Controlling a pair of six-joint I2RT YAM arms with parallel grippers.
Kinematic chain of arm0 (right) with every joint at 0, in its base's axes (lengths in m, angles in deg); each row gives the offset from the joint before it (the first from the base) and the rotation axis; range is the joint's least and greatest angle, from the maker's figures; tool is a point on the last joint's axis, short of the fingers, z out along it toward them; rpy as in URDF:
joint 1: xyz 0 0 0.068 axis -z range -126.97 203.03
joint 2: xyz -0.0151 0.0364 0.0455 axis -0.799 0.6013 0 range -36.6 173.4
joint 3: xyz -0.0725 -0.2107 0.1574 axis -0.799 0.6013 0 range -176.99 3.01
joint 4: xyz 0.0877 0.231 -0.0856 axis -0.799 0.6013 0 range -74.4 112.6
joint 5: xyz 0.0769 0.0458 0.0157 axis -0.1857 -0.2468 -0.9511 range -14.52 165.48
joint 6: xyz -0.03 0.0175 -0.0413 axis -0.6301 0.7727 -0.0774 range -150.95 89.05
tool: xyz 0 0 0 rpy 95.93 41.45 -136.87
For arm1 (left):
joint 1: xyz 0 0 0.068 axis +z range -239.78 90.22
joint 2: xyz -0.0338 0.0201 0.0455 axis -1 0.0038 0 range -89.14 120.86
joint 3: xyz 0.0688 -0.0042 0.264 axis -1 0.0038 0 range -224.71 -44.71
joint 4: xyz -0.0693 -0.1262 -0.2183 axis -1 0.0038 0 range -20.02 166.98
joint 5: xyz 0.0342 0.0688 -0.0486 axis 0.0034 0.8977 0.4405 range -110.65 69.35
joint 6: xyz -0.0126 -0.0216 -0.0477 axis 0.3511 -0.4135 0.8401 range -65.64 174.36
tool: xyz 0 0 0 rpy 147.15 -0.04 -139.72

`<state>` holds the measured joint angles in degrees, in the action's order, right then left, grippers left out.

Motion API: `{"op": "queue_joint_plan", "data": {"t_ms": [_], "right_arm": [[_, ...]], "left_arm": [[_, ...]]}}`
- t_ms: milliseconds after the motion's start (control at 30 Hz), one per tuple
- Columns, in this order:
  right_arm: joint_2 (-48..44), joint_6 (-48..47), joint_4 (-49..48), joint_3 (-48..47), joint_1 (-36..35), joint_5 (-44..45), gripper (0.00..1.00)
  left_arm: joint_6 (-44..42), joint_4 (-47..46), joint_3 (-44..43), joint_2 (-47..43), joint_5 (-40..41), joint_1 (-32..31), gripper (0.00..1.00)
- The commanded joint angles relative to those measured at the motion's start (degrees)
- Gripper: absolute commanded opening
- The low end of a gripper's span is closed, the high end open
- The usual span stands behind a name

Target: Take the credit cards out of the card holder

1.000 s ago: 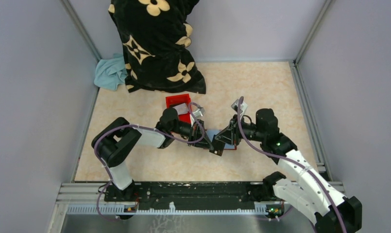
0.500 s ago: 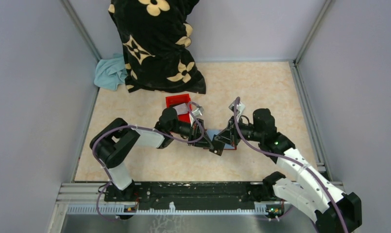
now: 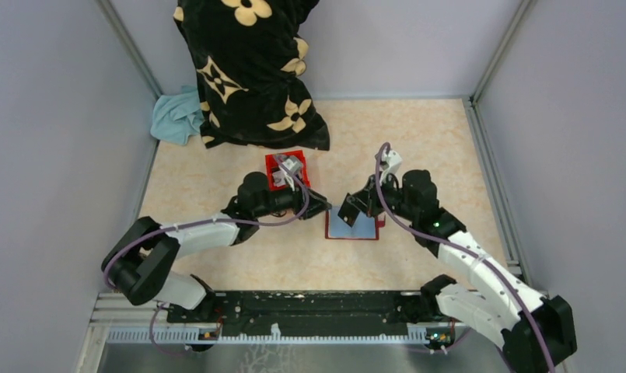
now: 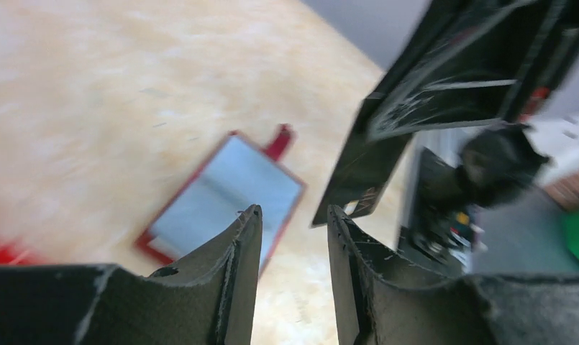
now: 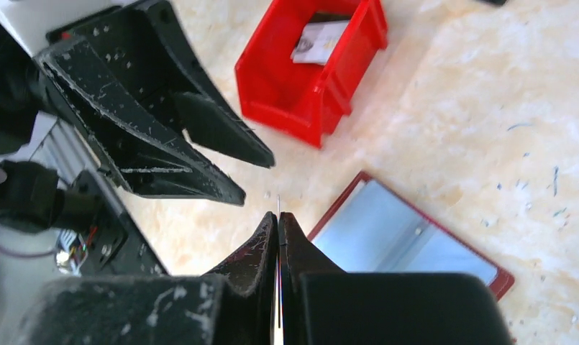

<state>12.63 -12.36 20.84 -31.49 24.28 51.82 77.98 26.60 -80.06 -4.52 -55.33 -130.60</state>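
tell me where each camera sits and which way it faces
top external: fixed above and behind the bases, looking down at the table; both arms show
left wrist: on the left arm, looking past open left fingers at the card holder and right fingers
right wrist: on the right arm, looking past right fingers shut on an edge-on credit card at card holder, red box, left fingers
shared: both wrist views see the open card holder
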Motion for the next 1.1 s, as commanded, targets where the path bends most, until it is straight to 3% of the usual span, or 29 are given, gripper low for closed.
{"op": "queue_joint_plan", "data": {"t_ms": [0, 167, 300, 467, 600, 833, 1067], "right_arm": [[4.8, 5.4, -17.8, 0.8, -0.5, 7.2, 0.0], [15.6, 9.2, -32.3, -1.7, -1.5, 12.0, 0.0], [26.9, 7.2, -36.4, -8.2, -6.6, 17.8, 0.0], [37.2, 7.2, -40.4, -15.2, -10.6, 19.0, 0.0], [42.0, 7.8, -42.3, -19.0, -11.3, 18.6, 0.0], [53.8, 8.2, -46.1, -26.9, -12.3, 19.6, 0.0], [60.7, 4.3, -48.5, -31.8, -17.0, 29.3, 0.0]], "left_arm": [[-0.2, 5.1, 6.2, -7.6, 23.8, 2.4, 0.45], [1.5, 8.1, 10.2, -16.0, 39.8, 3.1, 0.52], [5.2, 9.4, 12.1, -18.5, 46.1, 3.2, 0.58], [6.5, 9.0, 14.7, -22.3, 52.5, 3.2, 0.82], [6.9, 10.2, 15.8, -24.9, 57.6, 3.2, 0.91], [7.7, 9.5, 16.9, -25.7, 59.6, 3.2, 0.94], [7.1, 9.2, 16.9, -25.3, 59.9, 3.2, 0.95]]}}
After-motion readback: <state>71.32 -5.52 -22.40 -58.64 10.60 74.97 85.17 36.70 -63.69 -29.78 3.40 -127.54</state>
